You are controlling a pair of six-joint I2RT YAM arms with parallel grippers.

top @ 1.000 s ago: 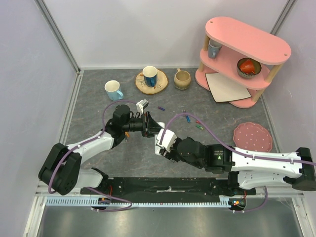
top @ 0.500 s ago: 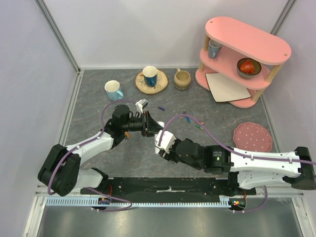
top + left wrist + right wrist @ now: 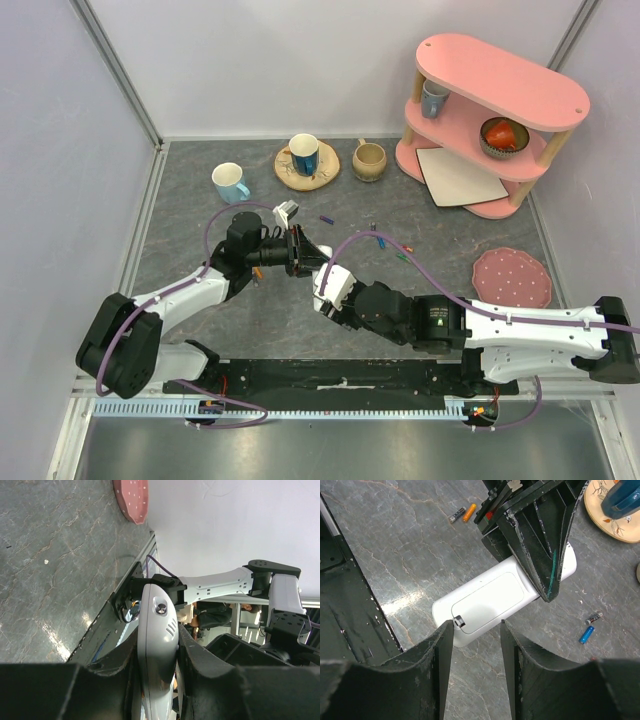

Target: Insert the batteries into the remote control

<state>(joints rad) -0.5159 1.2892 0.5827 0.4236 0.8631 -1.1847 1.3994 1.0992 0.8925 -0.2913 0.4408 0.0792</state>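
You've got a smooth, semi-gloss white plastic remote (image 3: pixel 490 600); tabletop (image 3: pixel 385 540) looks like grey veined stone w/ slight sheen; right tool (image 3: pixel 476 630) matt black, scuffed edges.

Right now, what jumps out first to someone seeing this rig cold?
The white remote control at mid-scene, clamped in the left gripper with its closed battery cover facing the right wrist camera. The right gripper hangs open over the remote's latch end. Loose batteries lie on the grey table nearby, and a pink shelf stands at the back right.
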